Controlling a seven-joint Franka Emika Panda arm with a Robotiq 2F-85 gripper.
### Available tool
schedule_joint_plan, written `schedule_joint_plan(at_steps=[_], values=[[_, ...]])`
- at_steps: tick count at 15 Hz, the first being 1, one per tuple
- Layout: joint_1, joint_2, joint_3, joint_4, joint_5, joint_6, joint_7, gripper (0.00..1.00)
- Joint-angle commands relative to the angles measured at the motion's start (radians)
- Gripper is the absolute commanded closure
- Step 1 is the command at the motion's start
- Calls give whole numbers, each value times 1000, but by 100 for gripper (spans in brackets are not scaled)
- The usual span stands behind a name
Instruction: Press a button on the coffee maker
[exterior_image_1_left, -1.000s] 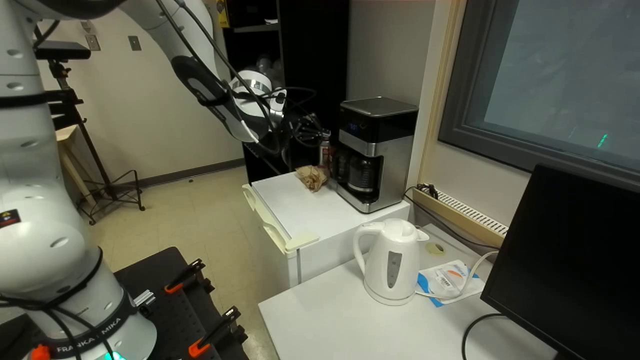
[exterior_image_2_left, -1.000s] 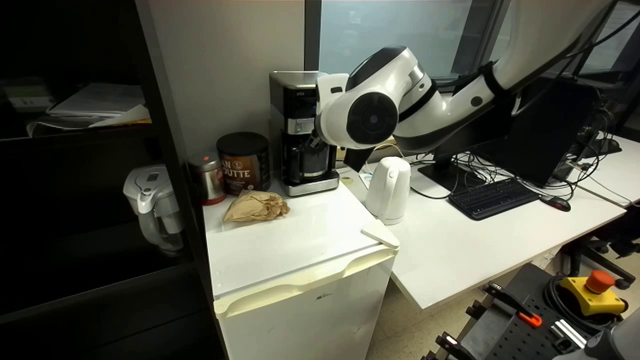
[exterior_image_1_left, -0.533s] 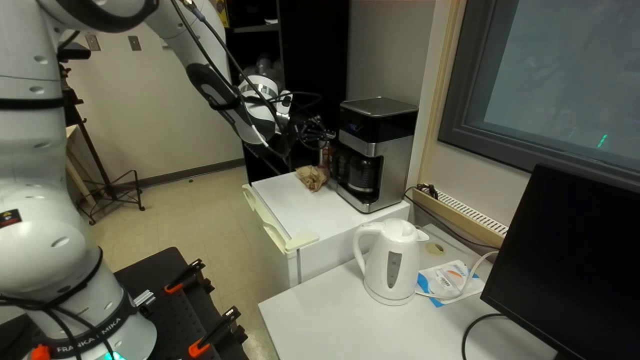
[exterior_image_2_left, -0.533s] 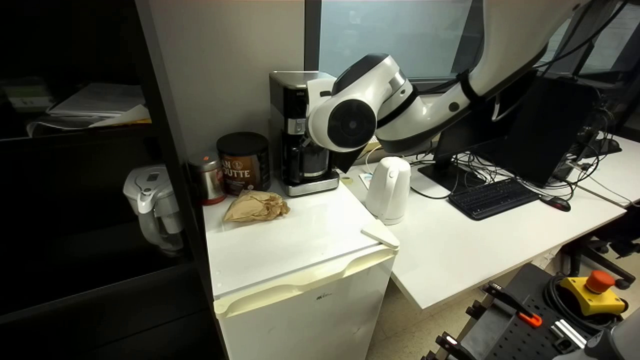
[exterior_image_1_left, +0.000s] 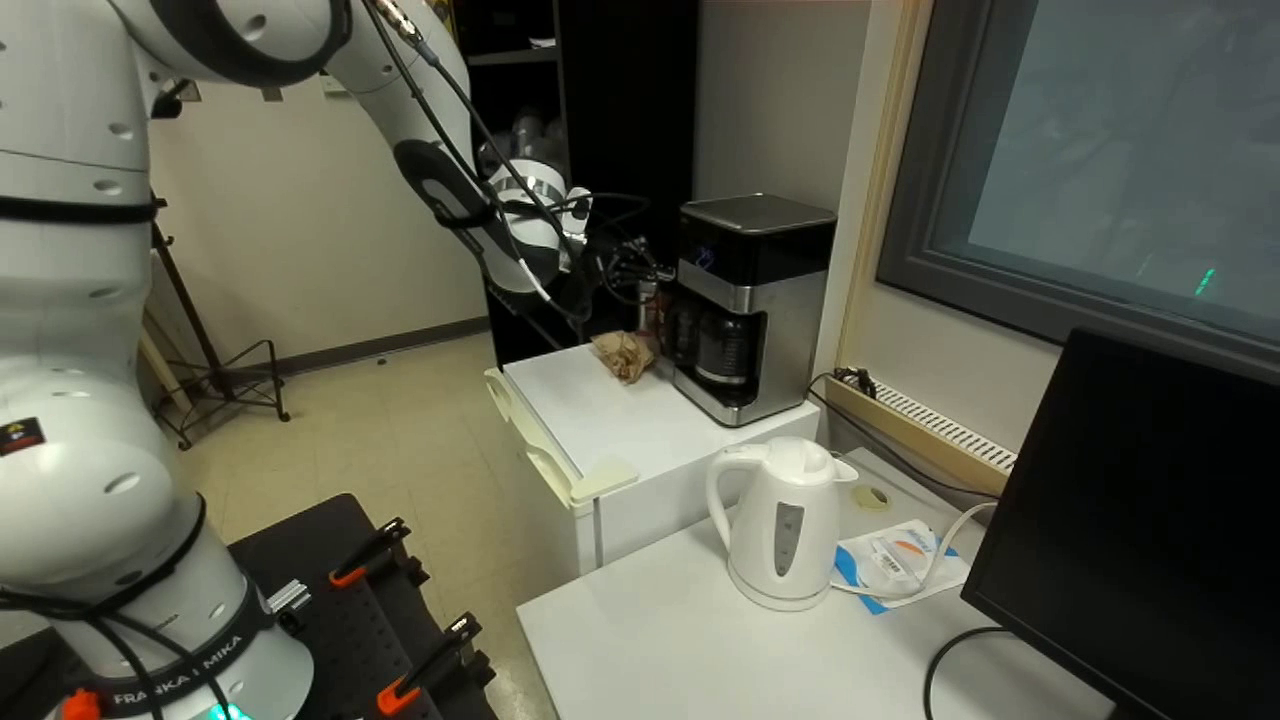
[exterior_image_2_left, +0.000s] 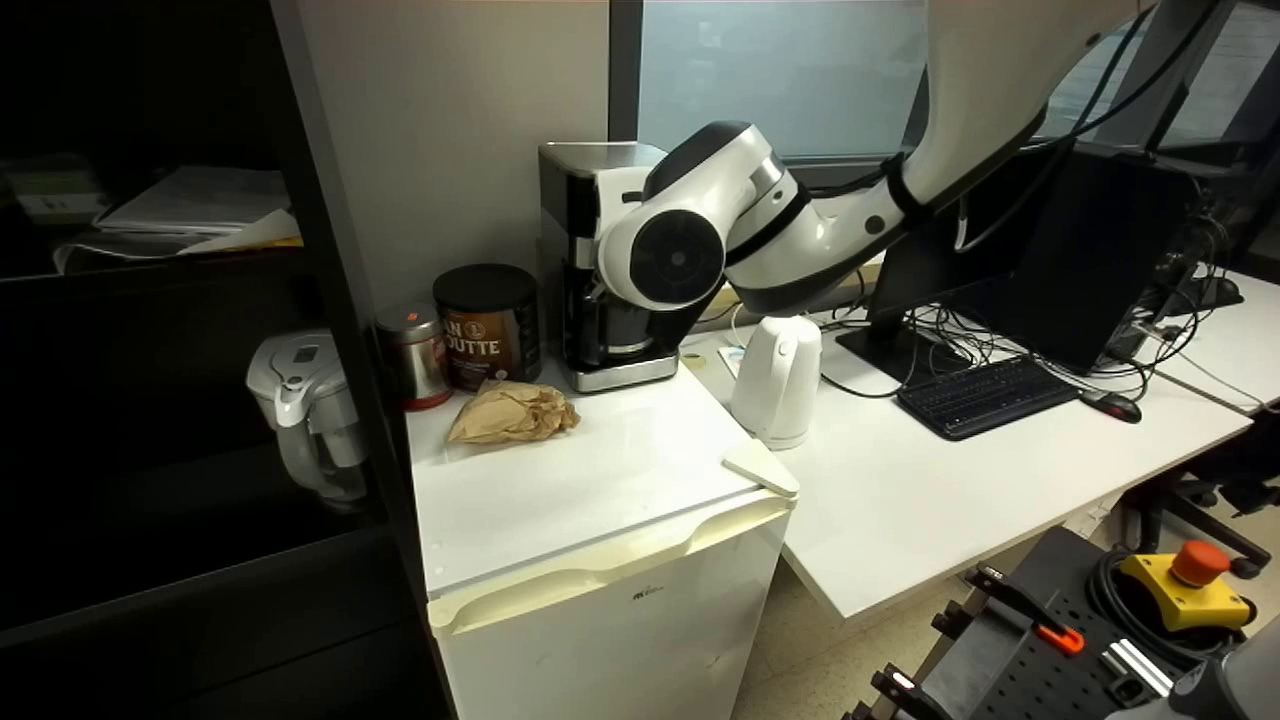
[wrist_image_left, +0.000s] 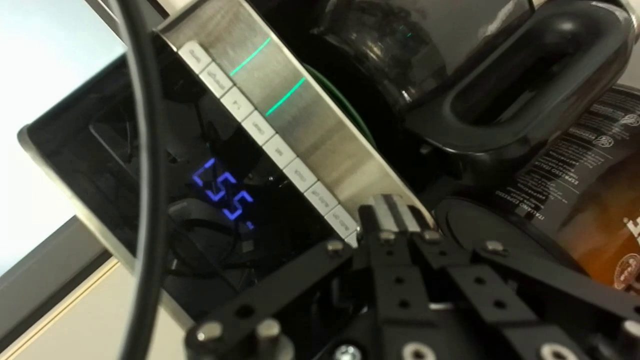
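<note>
The coffee maker (exterior_image_1_left: 795, 345) is a boxy black and silver machine on a white mini fridge. It also shows in an exterior view (exterior_image_2_left: 625, 376), partly behind my arm. Its dark carafe (exterior_image_1_left: 725, 350) sits in the lower recess. In the wrist view a row of labelled silver buttons (wrist_image_left: 280, 150) runs beside a lit blue display (wrist_image_left: 224, 192). My gripper (wrist_image_left: 395, 214) is shut with nothing between its fingertips. The tips overlap the silver panel beside the end of the button row; I cannot tell whether they touch. In an exterior view the gripper (exterior_image_1_left: 655, 272) is by the machine's front.
A brown paper bag (exterior_image_2_left: 515, 412), a coffee tin (exterior_image_2_left: 488, 335) and a metal canister (exterior_image_2_left: 415, 355) stand on the fridge beside the coffee maker. A white kettle (exterior_image_1_left: 790, 530) stands on the desk (exterior_image_1_left: 680, 620). A black shelf (exterior_image_2_left: 340, 300) is close by.
My arm has moved toward the coffee maker and slightly down, and the gripper is now closer to its front. The coffee maker and other objects have not moved.
</note>
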Motion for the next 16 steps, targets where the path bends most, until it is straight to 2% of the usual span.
schedule_joint_plan(at_steps=[1, 16], values=[[13, 42, 1, 49, -6, -24, 17, 100], [10, 103, -4, 122, 15, -31, 7, 100]])
